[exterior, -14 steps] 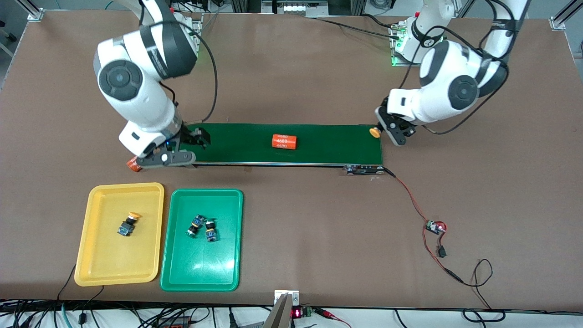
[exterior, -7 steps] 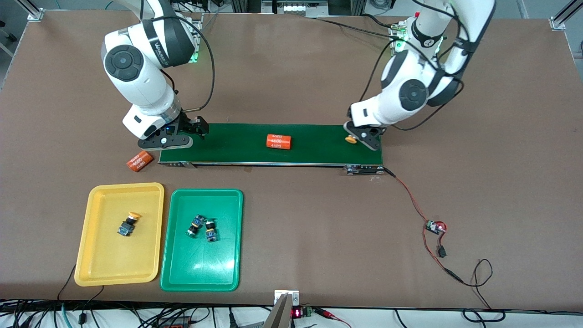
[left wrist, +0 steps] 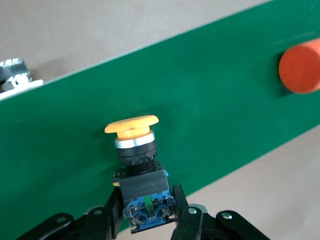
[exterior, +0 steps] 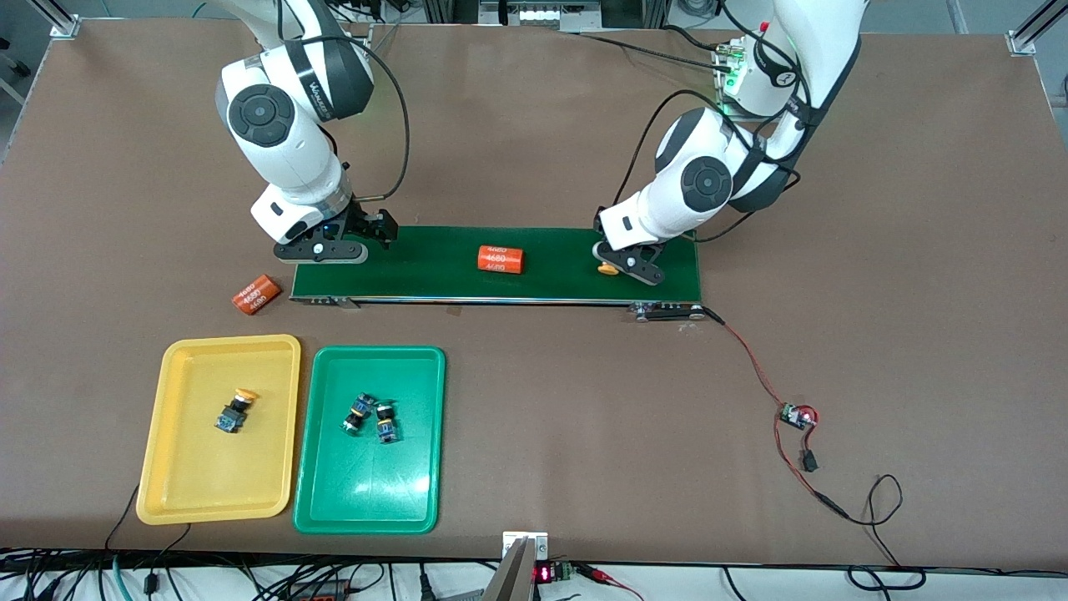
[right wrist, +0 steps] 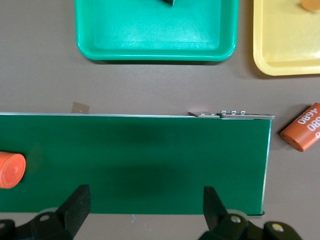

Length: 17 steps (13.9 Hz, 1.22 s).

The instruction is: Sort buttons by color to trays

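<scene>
Buttons sorted but one: your left gripper (exterior: 624,265) pinched the yellow button (left wrist: 134,145) over the belt (exterior: 434,267), for conveying; your right gripper (exterior: 355,242) waited wide open, empty.

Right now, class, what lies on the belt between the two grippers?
Front view: one orange cylinder on the belt, between the right gripper and the left gripper.

4 buttons: 1 in the yellow tray (exterior: 167,434) with a yellow cap (exterior: 236,409), 2 in the green tray (exterior: 334,492), 1 yellow-capped (left wrist: 135,150) over the belt (exterior: 551,284). 2 trays. 2 orange cylinders (exterior: 501,259) (exterior: 256,294). 1 belt.
</scene>
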{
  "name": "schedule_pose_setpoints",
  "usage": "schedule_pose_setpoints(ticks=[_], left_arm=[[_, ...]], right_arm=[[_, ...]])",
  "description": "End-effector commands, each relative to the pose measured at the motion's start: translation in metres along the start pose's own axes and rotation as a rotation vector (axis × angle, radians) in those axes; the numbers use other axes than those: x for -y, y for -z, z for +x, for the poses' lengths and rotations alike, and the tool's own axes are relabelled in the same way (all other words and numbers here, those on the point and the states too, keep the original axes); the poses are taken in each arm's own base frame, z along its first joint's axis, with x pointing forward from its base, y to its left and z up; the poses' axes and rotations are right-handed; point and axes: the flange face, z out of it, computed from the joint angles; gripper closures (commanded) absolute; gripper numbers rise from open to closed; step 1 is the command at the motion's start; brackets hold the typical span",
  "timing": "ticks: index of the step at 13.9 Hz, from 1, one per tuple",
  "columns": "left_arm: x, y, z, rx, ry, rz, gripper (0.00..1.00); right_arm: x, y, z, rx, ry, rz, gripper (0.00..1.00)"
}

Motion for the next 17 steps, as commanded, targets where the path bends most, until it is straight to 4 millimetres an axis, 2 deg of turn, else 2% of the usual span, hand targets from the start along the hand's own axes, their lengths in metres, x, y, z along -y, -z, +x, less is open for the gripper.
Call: schedule_pose_setpoints(ticks=[1,2,3,5,7,8,10,11,12,13,14,15,17], left_arm=[[-0.003,-0.004,0.021,-0.019,0.009,-0.008,0.44],[-0.004,-0.003,0.022,-0.024,-0.012,0.006,0.00],[-0.006,0.002,0.022,-0.029,-0.018,0.011,0.00],[-0.013,0.026,0.019,-0.051,-0.030,0.022,0.00],[-0.018,0.065,0.007,-0.030,-0.038,0.038,0.00],[-0.009,0.088,0.002,-0.024,-0.020,0.047,0.00],[0.034,0.130,-0.005,-0.002,0.043,0.057,0.00],[0.072,0.151,-0.007,-0.011,0.112,0.056,0.00],[0.125,0.170,-0.008,-0.032,0.200,0.050,0.00],[0.167,0.185,-0.010,-0.059,0.264,0.047,0.00],[0.200,0.211,-0.010,-0.091,0.272,0.073,0.00],[0.224,0.232,-0.014,-0.066,0.247,0.149,0.00],[0.254,0.275,-0.029,-0.053,0.294,0.189,0.00]], right_arm=[[-0.002,-0.009,-0.014,-0.025,-0.019,0.019,0.00],[0.004,-0.011,-0.016,-0.032,-0.008,0.023,0.00],[0.005,-0.013,-0.017,-0.033,-0.009,0.024,0.00],[0.005,-0.016,-0.018,-0.032,-0.015,0.023,0.00],[0.004,-0.019,-0.017,-0.028,-0.017,0.021,0.00],[0.004,-0.018,-0.016,-0.030,-0.018,0.022,0.00],[0.004,-0.019,-0.015,-0.028,-0.020,0.021,0.00],[0.003,-0.019,-0.015,-0.026,-0.021,0.020,0.00],[0.001,-0.019,-0.013,-0.028,-0.026,0.020,0.00],[0.000,-0.018,-0.012,-0.030,-0.029,0.022,0.00],[-0.005,-0.017,-0.009,-0.032,-0.034,0.022,0.00],[-0.008,-0.015,-0.006,-0.035,-0.040,0.022,0.00],[-0.012,-0.013,-0.004,-0.040,-0.040,0.025,0.00]])
